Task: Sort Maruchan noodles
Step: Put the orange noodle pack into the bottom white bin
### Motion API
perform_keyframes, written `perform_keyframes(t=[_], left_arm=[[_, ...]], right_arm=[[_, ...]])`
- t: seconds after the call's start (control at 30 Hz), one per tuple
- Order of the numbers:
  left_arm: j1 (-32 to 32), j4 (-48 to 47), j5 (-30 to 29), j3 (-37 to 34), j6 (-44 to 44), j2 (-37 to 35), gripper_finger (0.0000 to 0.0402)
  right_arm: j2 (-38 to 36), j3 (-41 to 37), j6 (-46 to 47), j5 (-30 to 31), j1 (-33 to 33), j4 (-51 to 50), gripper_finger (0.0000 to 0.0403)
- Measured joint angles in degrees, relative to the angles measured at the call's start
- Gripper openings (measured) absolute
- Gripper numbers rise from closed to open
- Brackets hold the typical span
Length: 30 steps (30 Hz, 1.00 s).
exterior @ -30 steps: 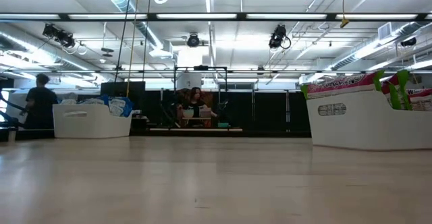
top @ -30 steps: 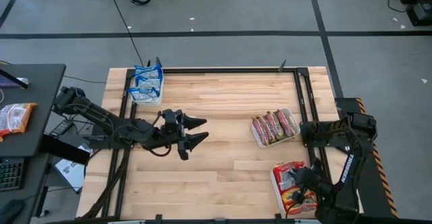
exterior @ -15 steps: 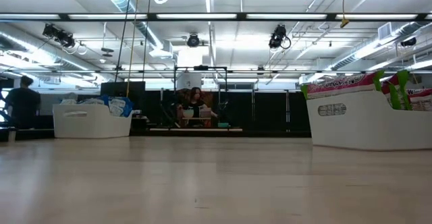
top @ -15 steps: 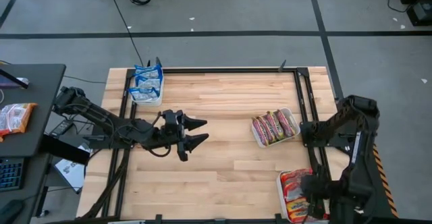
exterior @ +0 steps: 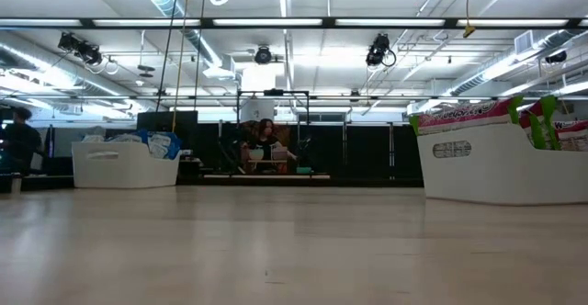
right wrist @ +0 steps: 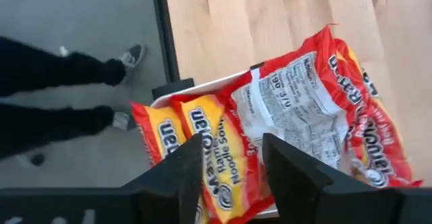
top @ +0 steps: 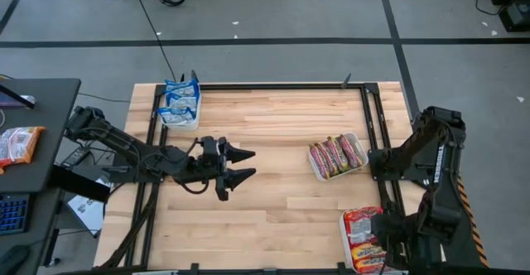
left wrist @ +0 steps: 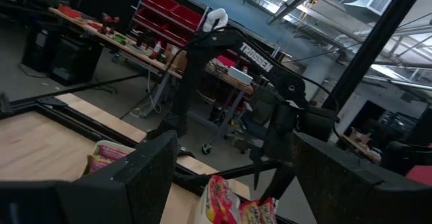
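The Maruchan noodles lie sorted in three white trays. Blue-white packets (top: 180,101) fill the tray at the far left, pinkish and green packets (top: 337,155) the tray at mid right, and red-yellow packets (top: 362,235) (right wrist: 304,109) the tray (right wrist: 202,86) at the near right corner. My right gripper (right wrist: 233,160) hangs open above the red-yellow packets, pointing steeply down, with nothing between its fingers. My left gripper (top: 251,162) floats open and level over the table's middle left, pointing toward the right side.
Black frame rails (top: 371,126) run along the table's edges, close to the right-hand trays. Bare wood (top: 281,209) spreads between the arms. In the low view, the blue packets' tray (exterior: 124,163) stands far off and the pinkish packets' tray (exterior: 501,163) close by. A person's legs (right wrist: 61,75) show beside the table.
My right gripper has risen from the red-yellow packets' tray at the near right corner, and its wrist has turned and tipped further down. The packets stay lying in the tray. My left arm has kept still.
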Motion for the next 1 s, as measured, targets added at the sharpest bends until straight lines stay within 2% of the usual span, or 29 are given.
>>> perform_keyframes(t=[0.1,0.23,0.33,0.4,0.53,0.63,0.8,0.9,1.0], left_arm=[[-0.29,0.0,0.49,0.0,-0.12,0.0,0.029],[-0.83,0.0,0.53,0.0,-0.13,0.0,0.029],[-1.24,-0.01,0.62,0.0,-0.13,0.0,0.029],[-1.57,0.06,0.61,0.02,-0.13,0.0,0.029],[-2.52,0.31,0.54,0.02,-0.13,0.0,0.029],[-3.3,0.31,0.56,0.02,-0.13,0.0,0.029],[-4.45,0.31,0.45,0.02,-0.15,0.0,0.029],[-4.95,0.31,-0.79,0.02,-0.12,0.0,0.029],[-5.21,0.3,-1.52,0.02,-0.11,0.0,0.029]], right_arm=[[-0.38,0.0,-3.81,-0.12,-1.42,-1.5,0.0178],[0.43,0.0,-6.91,5.69,-3.91,-8.25,0.0204],[1.69,-1.32,-9.96,6.36,-6.73,-10.97,0.0212],[1.91,-3.57,-12.71,3.03,-8.86,-8.44,0.0213],[1.95,-9.32,-20.35,-9.88,-12.21,5.09,0.0213],[1.82,-12.58,-21.33,-14.84,-13.87,10.95,0.0206],[1.76,-11.04,-21.13,-15.78,-14.16,9.85,0.0159],[1.84,-8.03,-23.61,-15.74,-13.83,7.06,0.0102],[1.87,-5.44,-24.71,-14.07,-13.31,3.55,0.0029]])
